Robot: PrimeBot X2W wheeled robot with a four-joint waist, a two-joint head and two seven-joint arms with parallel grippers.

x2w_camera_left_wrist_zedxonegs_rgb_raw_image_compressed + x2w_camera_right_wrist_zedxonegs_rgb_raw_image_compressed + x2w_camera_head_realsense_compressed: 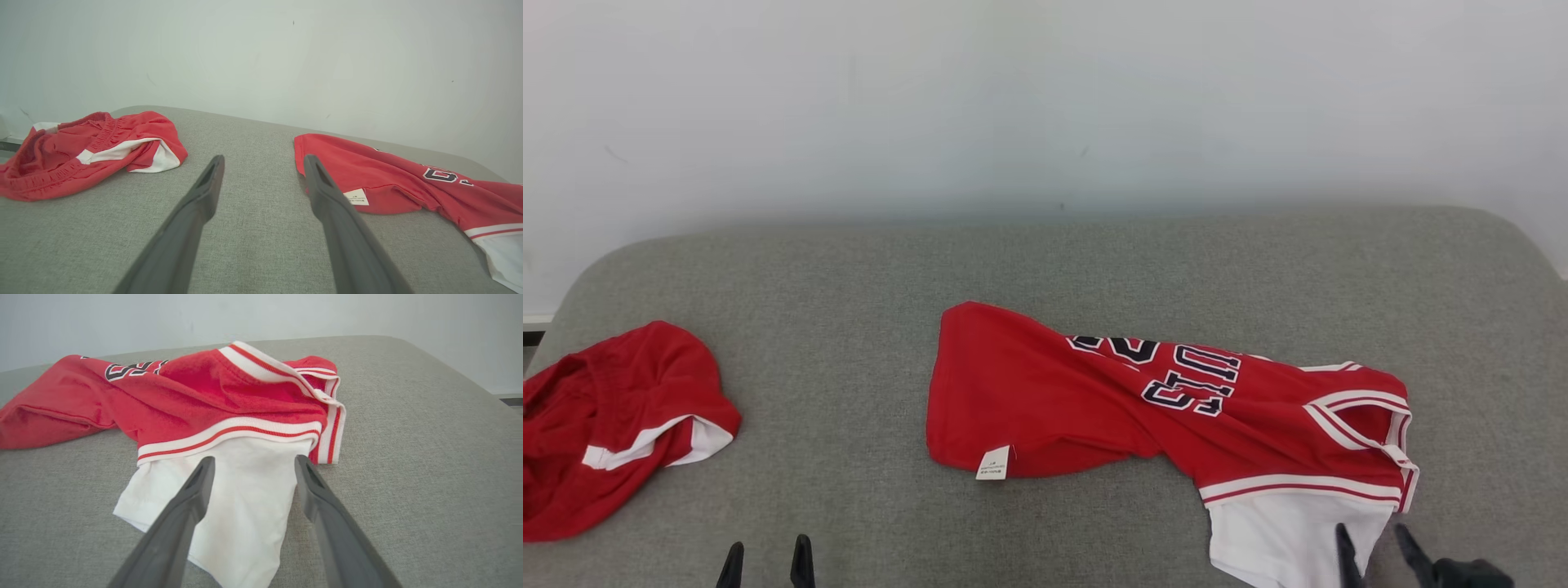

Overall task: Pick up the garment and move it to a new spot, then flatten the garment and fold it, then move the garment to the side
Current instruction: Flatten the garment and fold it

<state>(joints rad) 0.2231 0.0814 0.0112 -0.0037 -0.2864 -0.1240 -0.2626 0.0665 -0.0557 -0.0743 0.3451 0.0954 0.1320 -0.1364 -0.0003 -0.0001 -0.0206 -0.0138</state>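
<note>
A crumpled red jersey lies right of centre on the grey cloth-covered counter, its white sleeve at the near edge under the right gripper, fingers spread. The left gripper, fingers spread and empty, waits near that edge. A clean lift likely needs pinches at hem and shoulder, avoiding the red shorts at the left edge.

jersey lettering — creased, unreadable; white tag print too small.
</note>
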